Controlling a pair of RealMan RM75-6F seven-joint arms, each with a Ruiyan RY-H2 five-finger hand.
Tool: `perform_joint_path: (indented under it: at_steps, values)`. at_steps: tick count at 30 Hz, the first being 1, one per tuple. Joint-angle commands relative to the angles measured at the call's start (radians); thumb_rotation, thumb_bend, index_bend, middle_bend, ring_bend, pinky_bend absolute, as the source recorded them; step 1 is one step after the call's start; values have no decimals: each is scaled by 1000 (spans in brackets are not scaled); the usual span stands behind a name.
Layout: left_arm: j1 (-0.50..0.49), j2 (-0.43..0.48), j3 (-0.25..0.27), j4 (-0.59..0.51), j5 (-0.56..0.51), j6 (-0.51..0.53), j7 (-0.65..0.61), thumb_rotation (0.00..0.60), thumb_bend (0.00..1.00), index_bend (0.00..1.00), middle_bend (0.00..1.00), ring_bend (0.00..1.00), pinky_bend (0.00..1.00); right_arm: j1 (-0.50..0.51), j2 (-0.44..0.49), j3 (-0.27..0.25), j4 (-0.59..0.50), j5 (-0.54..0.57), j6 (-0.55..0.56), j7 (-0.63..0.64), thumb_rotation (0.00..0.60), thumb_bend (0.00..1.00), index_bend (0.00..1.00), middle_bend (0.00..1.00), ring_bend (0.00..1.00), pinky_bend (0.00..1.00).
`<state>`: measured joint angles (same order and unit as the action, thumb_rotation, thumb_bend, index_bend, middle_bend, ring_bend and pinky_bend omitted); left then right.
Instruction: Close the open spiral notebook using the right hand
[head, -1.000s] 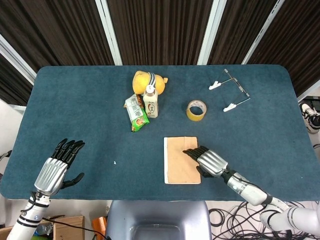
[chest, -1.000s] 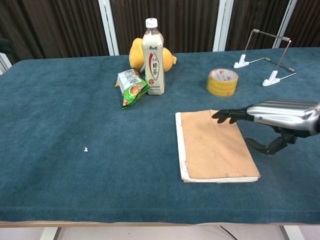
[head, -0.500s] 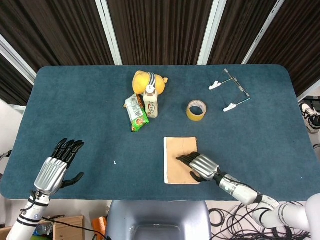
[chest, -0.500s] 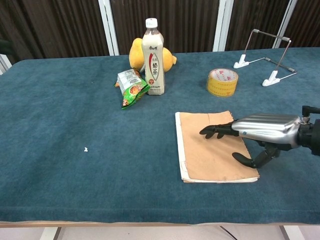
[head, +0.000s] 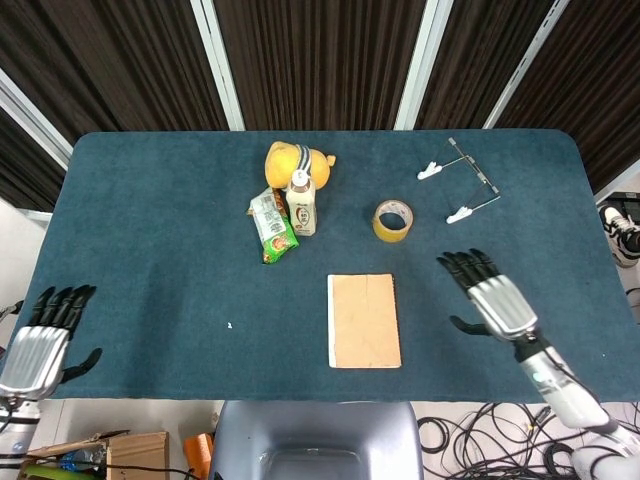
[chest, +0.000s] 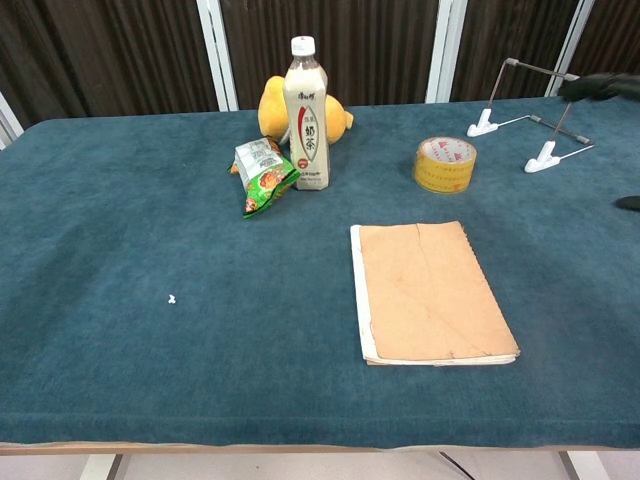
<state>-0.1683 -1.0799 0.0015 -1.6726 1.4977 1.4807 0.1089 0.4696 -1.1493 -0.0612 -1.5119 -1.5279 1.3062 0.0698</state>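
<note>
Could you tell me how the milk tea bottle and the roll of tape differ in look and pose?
The milk tea bottle stands tall and upright, white-capped, touching the green snack packet; the roll of tape lies flat, low and yellowish, a ring standing apart from other things. Both rest on the blue table, beyond the closed notebook.

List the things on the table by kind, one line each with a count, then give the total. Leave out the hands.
Notebook, closed: 1
Drink bottle: 1
Snack packet: 1
Yellow plush toy: 1
Tape roll: 1
Wire stand: 1
Total: 6
</note>
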Motion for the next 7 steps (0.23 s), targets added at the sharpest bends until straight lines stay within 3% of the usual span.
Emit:
perform_joint_path:
  at_steps: [1,7]
  values:
    - [56,48,6,-21,-53,36,-20,600,255,101,112,77,54,-115,132,-2,-127,79,78,-38,600,56,0,0,0,0]
    - [112,59,22,-13,-36,91,-48,600,256,99,112,75,52,-198,169,-16,-141,68,134,21,600,54,0,0,0,0]
